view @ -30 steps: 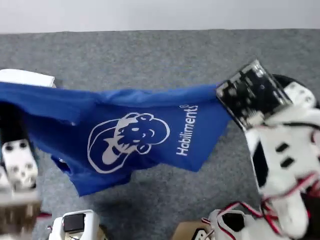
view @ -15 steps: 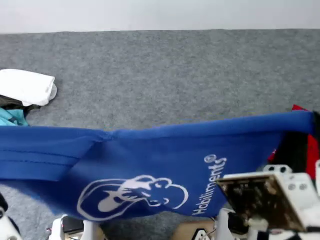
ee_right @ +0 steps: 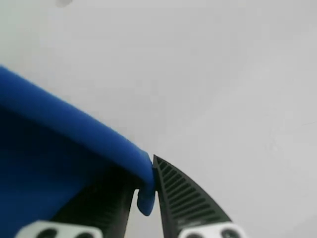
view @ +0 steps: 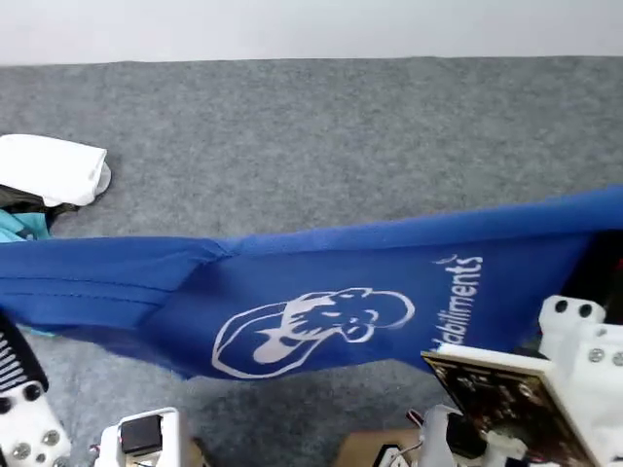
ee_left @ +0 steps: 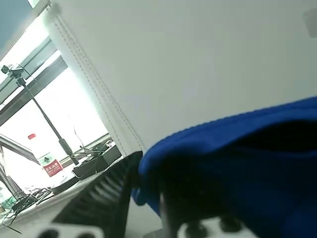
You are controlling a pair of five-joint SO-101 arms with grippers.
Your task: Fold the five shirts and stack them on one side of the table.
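A blue shirt (view: 321, 292) with a white printed logo hangs stretched in the air across the whole width of the high view, above the grey table (view: 321, 136). In the left wrist view my left gripper (ee_left: 148, 196) is shut on a bunched edge of the blue shirt (ee_left: 237, 163), with a black ridged finger (ee_left: 99, 198) beside the cloth. My right gripper (ee_right: 147, 196) pinches the other end of the blue shirt (ee_right: 59, 158) between its fingers (ee_right: 185, 203). The left arm (view: 24, 418) and right arm (view: 555, 389) stand at the near corners.
A folded white shirt (view: 54, 167) lies at the table's left edge, on top of a dark garment (view: 24, 199) and a teal one (view: 18, 226). The arm bases (view: 146, 438) sit along the near edge.
The shirt went from a sagging hang between the arms to a taut, wide stretch raised nearer the camera. In the last half second it shifted to the right.
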